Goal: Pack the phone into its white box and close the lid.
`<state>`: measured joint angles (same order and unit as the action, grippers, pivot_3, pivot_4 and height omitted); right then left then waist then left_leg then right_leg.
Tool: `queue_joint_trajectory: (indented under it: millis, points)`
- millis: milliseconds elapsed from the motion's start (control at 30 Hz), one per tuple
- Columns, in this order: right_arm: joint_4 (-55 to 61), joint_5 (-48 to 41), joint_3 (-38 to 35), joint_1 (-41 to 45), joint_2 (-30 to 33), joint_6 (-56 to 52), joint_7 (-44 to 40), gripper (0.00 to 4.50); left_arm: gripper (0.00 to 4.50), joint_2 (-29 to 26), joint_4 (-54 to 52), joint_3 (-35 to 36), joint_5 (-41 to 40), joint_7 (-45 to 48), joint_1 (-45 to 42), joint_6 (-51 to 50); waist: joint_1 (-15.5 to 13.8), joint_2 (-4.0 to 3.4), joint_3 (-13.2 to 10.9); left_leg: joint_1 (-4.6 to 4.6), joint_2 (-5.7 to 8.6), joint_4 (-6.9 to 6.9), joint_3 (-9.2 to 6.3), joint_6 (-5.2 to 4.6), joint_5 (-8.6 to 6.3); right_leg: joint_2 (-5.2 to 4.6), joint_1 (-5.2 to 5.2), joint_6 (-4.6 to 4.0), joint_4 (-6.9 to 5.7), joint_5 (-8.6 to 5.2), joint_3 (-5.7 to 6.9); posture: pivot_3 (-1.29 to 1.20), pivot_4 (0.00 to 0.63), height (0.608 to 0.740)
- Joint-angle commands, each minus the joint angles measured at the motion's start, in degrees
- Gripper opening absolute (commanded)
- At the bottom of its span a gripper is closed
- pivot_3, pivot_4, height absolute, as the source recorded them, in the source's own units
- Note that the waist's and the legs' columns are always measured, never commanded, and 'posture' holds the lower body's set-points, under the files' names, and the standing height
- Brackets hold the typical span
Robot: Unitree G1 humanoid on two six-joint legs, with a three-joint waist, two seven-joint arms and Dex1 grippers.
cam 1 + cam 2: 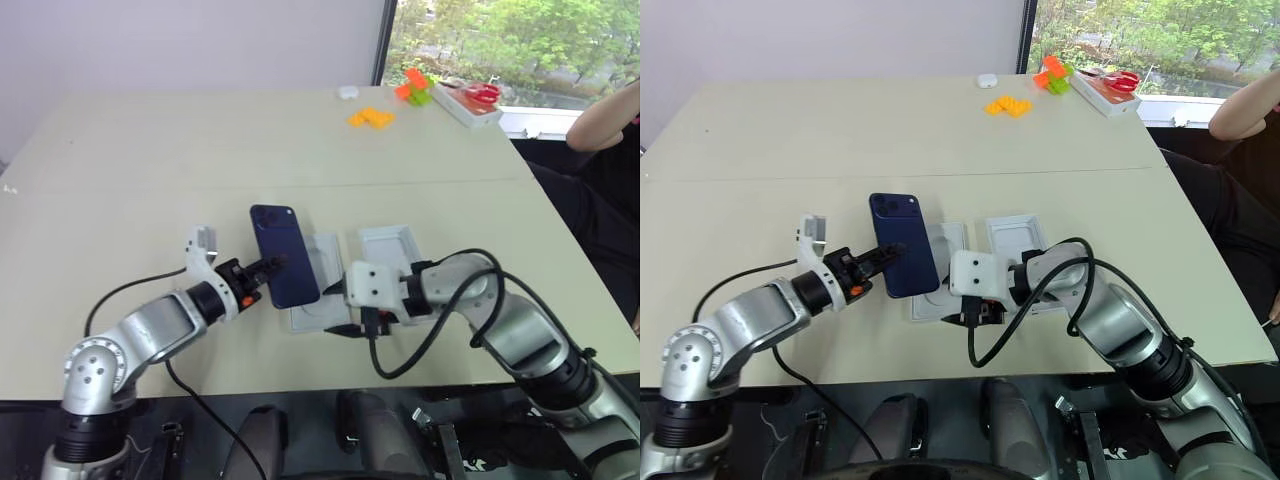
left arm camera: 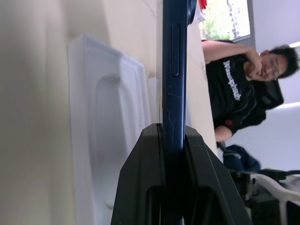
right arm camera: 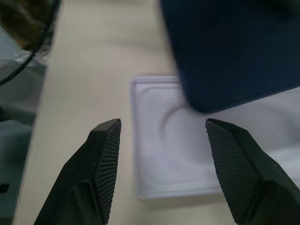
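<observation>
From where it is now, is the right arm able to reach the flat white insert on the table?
Probably yes. The right gripper has its jaws open and empty, and the flat white insert lies right ahead of it. The phone, shut in the left gripper, hangs over only the insert's far part.

1. The phone (image 1: pixel 284 254) is dark blue and glossy, its metal-looking edge finely scratched.
2. The flat white insert (image 3: pixel 178 154) looks like smooth matt card.
3. The right hand's fingers (image 3: pixel 105 154) are black plastic with cross-hatched pads.
4. The tabletop (image 1: pixel 150 170) is smooth, matt beige.
</observation>
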<state>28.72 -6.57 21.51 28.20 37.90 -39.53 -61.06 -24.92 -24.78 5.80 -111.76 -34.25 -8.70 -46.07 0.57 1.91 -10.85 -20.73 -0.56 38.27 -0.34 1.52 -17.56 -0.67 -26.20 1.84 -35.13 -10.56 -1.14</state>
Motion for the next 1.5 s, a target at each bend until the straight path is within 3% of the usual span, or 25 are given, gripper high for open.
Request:
queue_joint_trajectory:
  millis: [33,400,1133,1167,1200,1400,1500]
  points:
    - [-0.7,-0.2,-2.8,0.4,1.8,1.7,1.0,2.98,0.00,1.6,-0.3,-0.7,-1.2,-2.5,-2.5,-0.8,0.1,0.01,0.0,0.08,0.00,0.00,0.00,0.00,0.00,0.01,0.09,0.02,0.00,-0.02,0.00,0.00,0.150,0.739]
    - [-3.7,0.7,-3.5,-0.8,5.1,4.4,2.5,2.98,0.00,2.2,5.0,-2.5,-1.2,-5.4,-5.2,-6.6,0.1,0.01,0.0,0.35,0.00,-0.04,-0.01,-0.01,-0.01,0.04,0.36,0.10,0.06,-0.09,0.00,0.00,0.150,0.739]
    - [-4.4,2.0,-2.8,-0.8,5.4,5.7,3.5,2.98,0.00,4.4,7.7,-4.3,-1.2,-7.6,-6.8,-8.2,0.1,0.02,0.0,0.35,0.02,-0.04,-0.01,0.00,0.00,0.02,0.37,0.09,0.06,-0.09,-0.01,0.00,0.150,0.739]
    - [-4.3,2.0,-2.9,-0.8,5.4,5.6,3.5,3.04,0.94,4.4,7.6,-4.3,-1.2,-7.5,-6.7,-8.3,0.1,0.02,0.0,0.35,0.02,-0.04,-0.01,0.00,0.00,0.02,0.37,0.09,0.07,-0.09,-0.01,0.00,0.150,0.739]
    - [-4.3,2.0,-2.9,-0.8,5.4,5.6,3.5,3.04,1.20,4.3,7.6,-4.3,-1.2,-7.5,-6.7,-8.3,0.1,0.01,0.0,0.35,0.02,-0.04,0.00,0.00,0.00,0.02,0.37,0.09,0.07,-0.09,-0.01,0.00,0.150,0.739]
    - [-4.4,2.0,-2.7,-0.4,5.3,5.7,3.5,3.04,4.29,3.8,6.5,-3.8,-1.2,-7.1,-6.8,-8.5,0.0,0.02,0.0,0.36,0.02,-0.04,-0.01,0.00,0.00,0.02,0.39,0.09,0.07,-0.09,-0.01,0.00,0.150,0.739]
    - [-4.5,2.1,-2.7,-0.3,5.2,5.8,3.4,3.04,4.46,1.3,4.7,-3.2,-1.2,-5.4,-6.6,-9.3,0.2,0.01,0.0,0.37,0.01,-0.04,0.00,0.00,0.00,0.03,0.40,0.10,0.07,-0.10,-0.01,0.00,0.150,0.739]
